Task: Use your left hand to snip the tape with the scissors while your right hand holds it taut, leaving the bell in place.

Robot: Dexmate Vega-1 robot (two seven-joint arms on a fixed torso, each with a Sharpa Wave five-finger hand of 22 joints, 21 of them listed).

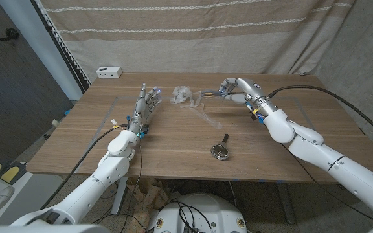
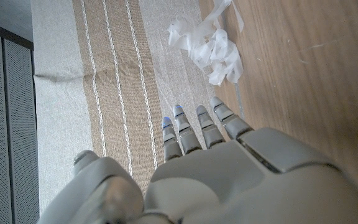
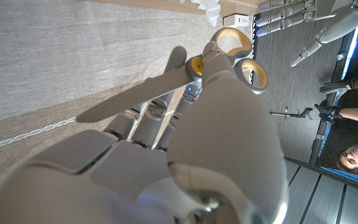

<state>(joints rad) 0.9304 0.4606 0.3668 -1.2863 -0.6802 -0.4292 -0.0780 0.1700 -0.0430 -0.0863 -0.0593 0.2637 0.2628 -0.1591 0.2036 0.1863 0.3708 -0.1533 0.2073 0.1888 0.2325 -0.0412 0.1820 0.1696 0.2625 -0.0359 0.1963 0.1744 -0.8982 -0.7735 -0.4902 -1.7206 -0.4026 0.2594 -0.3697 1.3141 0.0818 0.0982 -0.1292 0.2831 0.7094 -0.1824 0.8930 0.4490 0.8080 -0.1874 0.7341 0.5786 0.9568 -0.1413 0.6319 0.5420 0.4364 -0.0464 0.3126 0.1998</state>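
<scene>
Beyond bell [image 1: 221, 151] on tabletop [image 1: 173, 142]: crumpled tape [image 1: 182, 95], light, limp. Right hand [image 1: 234, 88] grips scissors [image 3: 222, 53], stiff, blades together; loops best hold. Left hand [image 1: 147, 103] beside tape, fingers apart, holding nothing.

arms [image 1: 316, 145]: white shells | hands [image 1: 146, 103]: grey | cables: black

Table with tape on it lies between the left hand [image 1: 146, 107] and right hand [image 1: 238, 89]. Crumpled tape [image 1: 183, 96] sits just ahead of the left fingers; the bell [image 1: 221, 150] stands nearer the robot.
</scene>
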